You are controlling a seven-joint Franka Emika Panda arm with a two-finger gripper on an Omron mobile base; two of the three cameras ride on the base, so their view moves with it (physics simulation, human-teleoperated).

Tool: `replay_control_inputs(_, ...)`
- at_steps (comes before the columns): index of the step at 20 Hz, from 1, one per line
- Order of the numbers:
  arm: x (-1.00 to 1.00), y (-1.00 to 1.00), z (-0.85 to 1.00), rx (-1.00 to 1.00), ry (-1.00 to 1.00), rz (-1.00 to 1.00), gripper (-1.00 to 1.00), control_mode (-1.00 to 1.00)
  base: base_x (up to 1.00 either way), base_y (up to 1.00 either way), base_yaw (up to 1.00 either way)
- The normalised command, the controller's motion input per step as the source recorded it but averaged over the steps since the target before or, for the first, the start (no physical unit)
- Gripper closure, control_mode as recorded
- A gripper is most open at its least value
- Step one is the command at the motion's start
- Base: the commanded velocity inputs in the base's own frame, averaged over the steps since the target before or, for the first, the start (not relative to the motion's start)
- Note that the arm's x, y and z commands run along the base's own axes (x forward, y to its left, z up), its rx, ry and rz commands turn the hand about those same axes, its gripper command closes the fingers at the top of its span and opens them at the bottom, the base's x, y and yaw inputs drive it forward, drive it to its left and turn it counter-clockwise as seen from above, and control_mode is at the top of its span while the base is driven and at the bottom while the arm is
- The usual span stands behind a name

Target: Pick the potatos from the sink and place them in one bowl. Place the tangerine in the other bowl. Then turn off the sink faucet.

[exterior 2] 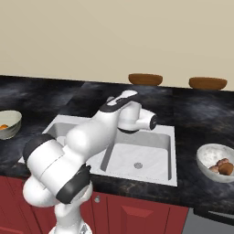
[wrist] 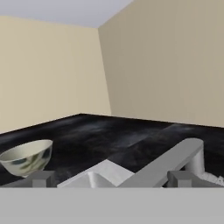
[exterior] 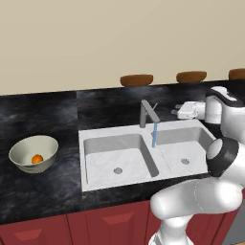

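While water runs from the sink faucet (exterior: pixel 149 114) into the sink (exterior: pixel 95 141), end effector (exterior: pixel 176 109) hovers beside it, jaws wide, empty. Tangerine (exterior: pixel 37 158) in cream bowl (exterior: pixel 24 150); potatos (exterior 2: pixel 222 167) in right bowl (exterior 2: pixel 209 152) on table (exterior: pixel 38 119).

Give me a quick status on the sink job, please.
Jaws open, empty, near the faucet. Tangerine bowled, potatoes bowled. Water running. Nothing in the way.

The tangerine (exterior: pixel 37 158) is orange in a cream-green bowl (exterior: pixel 24 150). The sink (exterior: pixel 95 139) is white, the counter (exterior: pixel 43 115) black marbled, the potatos (exterior 2: pixel 221 167) brown.
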Motion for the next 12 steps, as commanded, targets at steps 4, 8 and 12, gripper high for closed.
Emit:
replay_control_inputs(4, 0.33, -0.04, -0.14, 0.02, 0.01, 0.02, -1.00, -1.00, 0.00, 0.00, 0.00)
replay_control_inputs(8, 0.30, -0.14, -0.12, 0.03, 0.00, 0.02, -1.00, -1.00, 0.00, 0.00, 0.00)
replay_control_inputs(12, 0.31, -0.08, -0.13, 0.02, 0.02, 0.03, -1.00, -1.00, 0.00, 0.00, 0.00)
